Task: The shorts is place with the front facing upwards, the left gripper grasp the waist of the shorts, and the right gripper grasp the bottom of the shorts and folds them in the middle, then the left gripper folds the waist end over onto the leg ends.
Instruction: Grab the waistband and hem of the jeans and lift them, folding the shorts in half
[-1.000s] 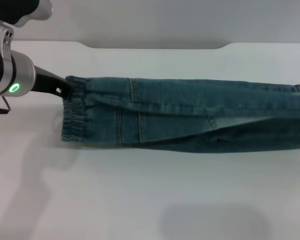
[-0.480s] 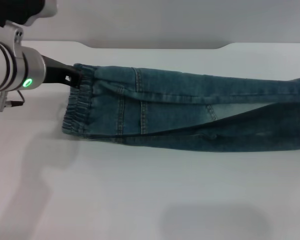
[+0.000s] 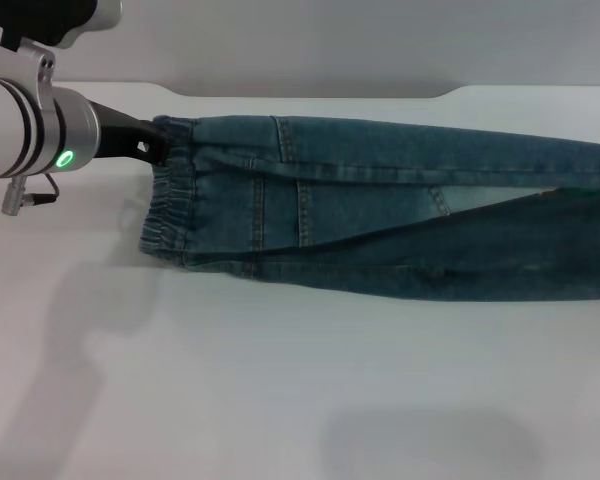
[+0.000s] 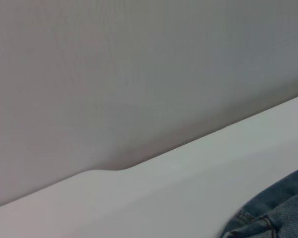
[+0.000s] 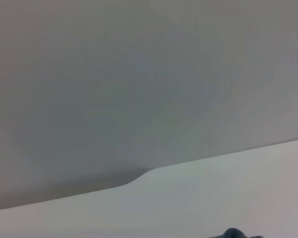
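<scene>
The blue denim shorts (image 3: 380, 220) lie folded lengthwise across the white table (image 3: 280, 390), running off the head view's right edge. Their puckered waist (image 3: 165, 215) is the left end. My left gripper (image 3: 158, 140), a black claw on the silver arm with the green light (image 3: 67, 158), is shut on the far corner of the waist and holds that edge raised. A patch of denim (image 4: 273, 215) shows in the left wrist view. The leg ends and my right gripper are out of view. A small dark shape (image 5: 234, 233) sits at the right wrist view's lower edge; I cannot tell what it is.
The table's far edge (image 3: 310, 96) has a shallow step against a grey wall. The arm's shadow (image 3: 90, 300) falls on the table left of the shorts.
My left gripper has moved right and toward the table's far edge with the waist corner in it. The waist end has shifted right and the upper fold has lifted and spread.
</scene>
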